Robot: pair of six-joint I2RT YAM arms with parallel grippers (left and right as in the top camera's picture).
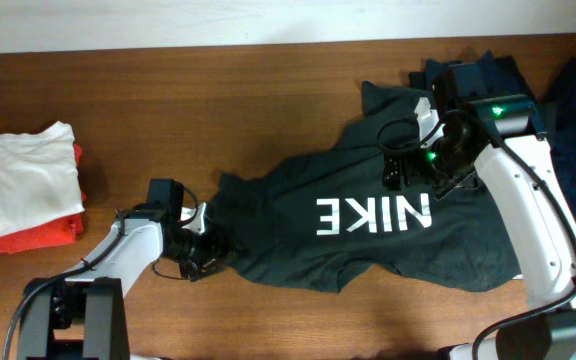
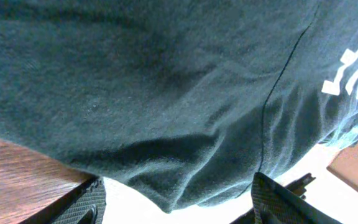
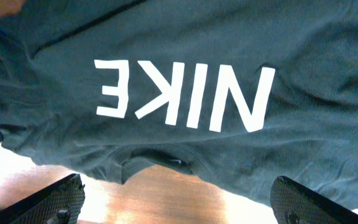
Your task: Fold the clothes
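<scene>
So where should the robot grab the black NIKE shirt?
Probably the black T-shirt by its loose edge nearest the left tool, coming in low from the left. That edge is thin, with bare table beside it, and sits between the tool's open fingers.

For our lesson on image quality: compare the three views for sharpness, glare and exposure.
Overhead: evenly lit and sharp, though the T-shirt reads nearly black. Left wrist: cloth fills the frame, slightly soft, with a blown-out white patch at the bottom. Right wrist: the NIKE lettering is crisp; glare washes out the table below the hem.
</scene>
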